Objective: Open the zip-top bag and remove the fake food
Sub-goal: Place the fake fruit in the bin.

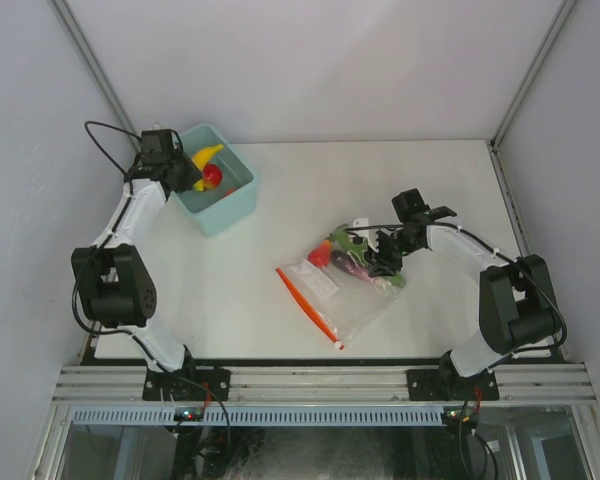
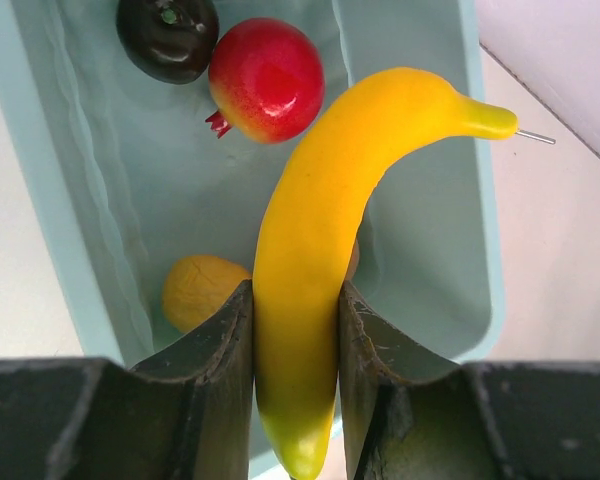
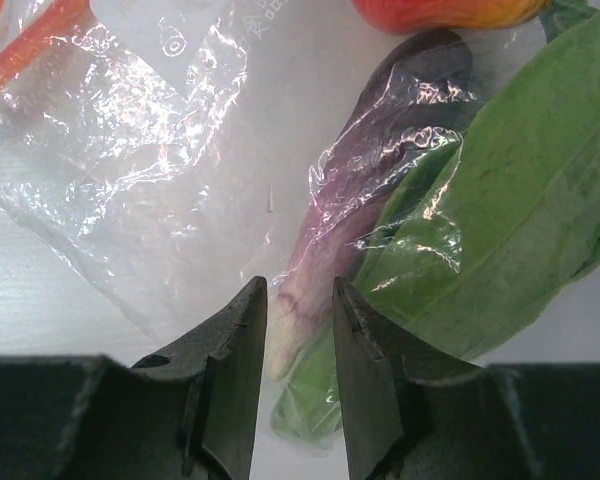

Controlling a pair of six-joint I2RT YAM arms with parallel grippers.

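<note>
Yellow banana pinched in my left gripper above the teal bin. My right gripper, fingers nearly together, straddles the eggplant tip inside the zip-top bag, well right of the bin; I cannot tell if it grips.

Down at the bottom edge, the right gripper has its dark fingers close together, a narrow gap between them. In that gap shows the pale tip of the purple eggplant, wrapped in the crinkly film of the zip-top bag. Whether the fingers pinch the plastic, I can't tell. A broad green leaf lies against the eggplant's right side. A red-orange fruit peeks in at the top edge. The orange-red zip strip crosses the top left corner. White counter shows at lower left.
</note>
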